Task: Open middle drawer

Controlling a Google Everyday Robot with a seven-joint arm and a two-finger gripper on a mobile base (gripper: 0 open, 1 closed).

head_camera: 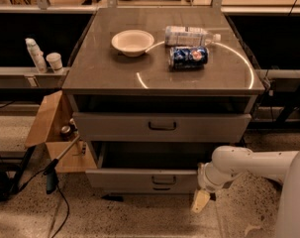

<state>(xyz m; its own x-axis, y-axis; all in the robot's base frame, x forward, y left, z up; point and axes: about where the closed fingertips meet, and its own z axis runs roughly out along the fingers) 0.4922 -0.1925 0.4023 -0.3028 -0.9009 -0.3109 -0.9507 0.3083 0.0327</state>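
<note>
My gripper (200, 201) hangs low by the right front corner of the middle drawer (129, 178), off its handle (163, 180), likely because I am pulling it further open by its right edge; gripper width I cannot tell.

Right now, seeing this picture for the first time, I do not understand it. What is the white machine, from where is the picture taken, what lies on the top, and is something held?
The white tube at the lower right is a robot's arm. The robot rolls on a base and has only this one arm. At its end is the gripper, a two-finger clamp. It hangs low beside the right front corner of the middle drawer, and I see nothing in it. That drawer stands pulled out, with a dark gap above it. There is one picture, taken from in front of the grey cabinet and above it, looking down. On its top are a white bowl, a clear bottle lying on its side, and a blue can, also on its side.
</note>
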